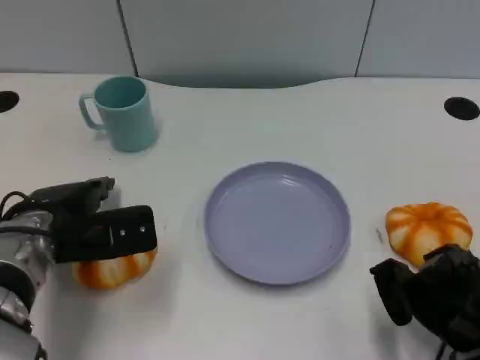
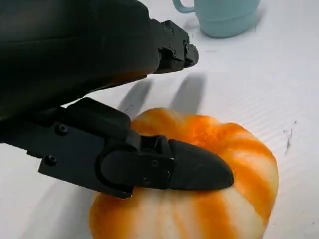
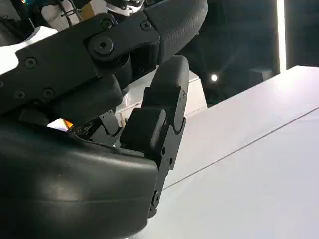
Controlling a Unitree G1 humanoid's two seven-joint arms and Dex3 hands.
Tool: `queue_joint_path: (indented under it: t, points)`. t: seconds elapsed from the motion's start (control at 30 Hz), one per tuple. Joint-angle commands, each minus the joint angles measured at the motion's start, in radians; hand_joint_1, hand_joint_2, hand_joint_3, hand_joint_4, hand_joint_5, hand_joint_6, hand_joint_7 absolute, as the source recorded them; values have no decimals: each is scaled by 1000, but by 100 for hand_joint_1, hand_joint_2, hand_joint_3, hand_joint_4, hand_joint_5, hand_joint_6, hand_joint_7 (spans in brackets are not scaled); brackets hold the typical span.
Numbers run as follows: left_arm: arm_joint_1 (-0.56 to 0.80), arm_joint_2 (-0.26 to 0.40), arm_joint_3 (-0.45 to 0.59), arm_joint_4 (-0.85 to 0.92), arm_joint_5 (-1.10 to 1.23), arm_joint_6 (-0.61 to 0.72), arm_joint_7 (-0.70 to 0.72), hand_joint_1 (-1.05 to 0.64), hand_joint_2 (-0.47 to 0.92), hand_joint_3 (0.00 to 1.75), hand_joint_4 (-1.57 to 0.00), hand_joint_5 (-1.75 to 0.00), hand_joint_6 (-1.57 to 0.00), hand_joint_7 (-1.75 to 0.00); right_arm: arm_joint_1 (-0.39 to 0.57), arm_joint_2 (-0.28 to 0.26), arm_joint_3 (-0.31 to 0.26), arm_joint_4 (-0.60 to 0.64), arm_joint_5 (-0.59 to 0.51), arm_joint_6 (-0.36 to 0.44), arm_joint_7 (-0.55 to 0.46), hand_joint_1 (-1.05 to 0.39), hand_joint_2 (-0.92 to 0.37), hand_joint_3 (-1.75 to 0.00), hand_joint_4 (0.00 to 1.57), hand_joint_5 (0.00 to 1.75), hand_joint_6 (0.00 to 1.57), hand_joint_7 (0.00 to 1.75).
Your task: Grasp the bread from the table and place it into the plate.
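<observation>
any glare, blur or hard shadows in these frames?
Head view: even light, faint sheen on the plate. Left wrist view: bread sharp, finger shadows on the table. Right wrist view: dark background, bright flare and light strip behind the right hand.

Teal mug (image 1: 124, 112) set upright at the far left of the white table (image 1: 300, 120), handle turned left, black round holes (image 1: 461, 108) seen at the table's far corners, grey panelled wall (image 1: 247, 37) behind.

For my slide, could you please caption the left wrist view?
Left hand poised over an orange-striped bread on the white table, teal mug behind.
</observation>
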Motion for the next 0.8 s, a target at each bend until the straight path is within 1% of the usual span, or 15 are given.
queue_joint_path:
  t: [0.03,0.1,0.2,0.27,0.33,0.37,0.4,0.43,0.47,0.53,0.6,0.63,0.7,0.77,0.8]
  points:
    - [59,-23,-47,32,45,44,27,-105,92,35,0,0,0,0,33,-3,13,-69,2,6,-28,-37,-83,0,91,175,127,16]
    - [65,-39,-75,38,66,65,42,-105,92,49,-1,-1,0,0,46,0,21,-94,6,16,-36,-38,-83,0,91,175,126,15]
    - [67,-52,-89,40,73,76,33,-105,92,59,-5,-3,-2,-1,54,-1,30,-108,15,45,-36,-35,-83,0,89,175,125,14]
    - [66,-56,-81,39,58,69,11,-105,92,63,-9,-6,-3,-2,56,0,29,-106,11,34,-43,-35,-83,0,88,175,124,13]
    - [65,-58,-69,36,41,57,3,-105,92,64,-14,-9,-7,-4,65,3,33,-123,-1,18,-63,-36,-83,0,86,175,123,11]
    - [65,-59,-64,34,36,51,4,-105,92,57,-19,-14,-11,-6,71,3,38,-137,-7,13,-74,-39,-83,0,87,175,127,13]
    - [63,-61,-62,32,33,48,8,-105,92,55,-21,-15,-12,-7,68,-2,45,-142,-13,10,-71,-40,-83,0,88,175,127,13]
    - [61,-62,-59,30,32,45,10,-102,92,42,-16,-37,-16,-11,66,-6,51,-145,-17,8,-68,-40,-85,0,89,175,129,20]
    - [60,-63,-58,29,32,45,11,-101,92,37,-7,-61,-16,-14,64,-8,54,-146,-18,7,-65,-40,-85,0,90,175,129,23]
    - [56,-65,-43,25,19,40,-1,-98,92,26,-2,-80,-19,-18,70,-5,58,-162,-15,24,-87,-41,-84,0,91,175,129,25]
    - [49,-65,-41,19,12,38,-17,-100,92,21,0,-88,-21,-20,70,-8,63,-168,-12,33,-96,-42,-83,0,92,175,129,27]
    - [47,-63,-46,17,13,34,-31,-100,92,21,0,-90,-22,-21,66,-12,67,-168,-7,46,-90,-42,-83,0,92,175,129,27]
    - [46,-60,-58,14,21,27,-45,-100,92,21,0,-88,-23,-21,58,-18,70,-165,4,71,-83,-40,-84,0,92,175,125,26]
    - [52,-63,-72,15,30,28,-34,-95,92,21,-2,-88,-25,-21,58,-14,69,-168,11,88,-89,-36,-83,0,91,175,124,26]
    - [57,-67,-77,16,34,34,-14,-90,92,18,-5,-88,-28,-22,57,-15,69,-169,14,96,-90,-35,-83,0,90,175,124,26]
